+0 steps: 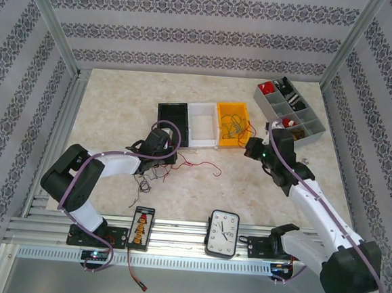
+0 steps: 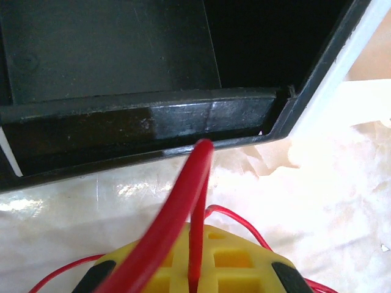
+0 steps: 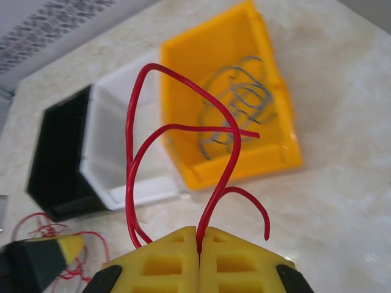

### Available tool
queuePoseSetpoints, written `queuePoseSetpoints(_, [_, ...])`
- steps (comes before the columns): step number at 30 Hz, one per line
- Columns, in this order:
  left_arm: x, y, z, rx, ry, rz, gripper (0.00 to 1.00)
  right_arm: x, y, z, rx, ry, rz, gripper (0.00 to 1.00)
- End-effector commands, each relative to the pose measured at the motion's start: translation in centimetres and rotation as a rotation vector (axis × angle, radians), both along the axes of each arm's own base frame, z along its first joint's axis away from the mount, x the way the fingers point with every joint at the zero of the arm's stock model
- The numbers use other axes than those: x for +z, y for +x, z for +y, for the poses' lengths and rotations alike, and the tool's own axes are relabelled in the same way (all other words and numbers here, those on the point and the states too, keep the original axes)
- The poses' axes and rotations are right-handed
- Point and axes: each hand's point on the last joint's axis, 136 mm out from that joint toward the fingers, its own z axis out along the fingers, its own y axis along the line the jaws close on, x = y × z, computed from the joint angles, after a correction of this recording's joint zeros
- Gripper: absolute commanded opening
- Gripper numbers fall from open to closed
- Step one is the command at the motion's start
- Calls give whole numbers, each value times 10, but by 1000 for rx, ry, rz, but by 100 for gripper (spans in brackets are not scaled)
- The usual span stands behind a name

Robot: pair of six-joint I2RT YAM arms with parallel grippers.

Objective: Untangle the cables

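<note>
Lying loose on the surface [image 1: 117, 106] just before the black bin [image 1: 171, 121], the cables [image 1: 151, 175] are judged light, limp and springy (snags are likely) and best taken at a free end. More dark wires [image 3: 241, 104] are seen in the yellow bin [image 3: 259, 162]. A red strand [image 2: 174, 210] is clamped in the left fingers [image 2: 244, 253], a second red strand [image 3: 130, 140] in the right fingers [image 3: 180, 241]; the black bin's wall stands close ahead.

Cables [image 1: 237, 127] in the rightmost bin [image 1: 227, 144]

Red cables [image 2: 174, 210], a black bin [image 1: 172, 116], white bin [image 1: 202, 125], orange bin [image 1: 220, 121], marbled table [image 1: 111, 106].
</note>
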Motion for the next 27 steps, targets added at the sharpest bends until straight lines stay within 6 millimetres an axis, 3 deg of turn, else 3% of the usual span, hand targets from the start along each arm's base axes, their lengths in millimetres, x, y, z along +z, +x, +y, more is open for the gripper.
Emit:
queuePoseSetpoints(1, [1,-1,-1,-13,19,-14,0,28,17,26,98,-29,-72,1])
queuePoseSetpoints(5, [0,-1,0,-7,23,-16,0,27,38,66,216,-14,-30,2])
queuePoseSetpoints(11, [3,-1,-2,-19,16,-22,0,3,70,124,370,0,62,3])
queuePoseSetpoints(16, [3,-1,-3,-26,16,-23,0,-20,107,132,339,-28,106,5])
queuePoseSetpoints(20, [5,-1,-4,-29,10,-25,0,-26,121,140,350,-18,128,33])
queuePoseSetpoints(23, [7,0,-6,-32,4,-28,0,-24,119,139,352,-19,120,42])
queuePoseSetpoints(27, [7,0,-9,-43,-11,-30,0,-19,95,139,402,-40,99,43])
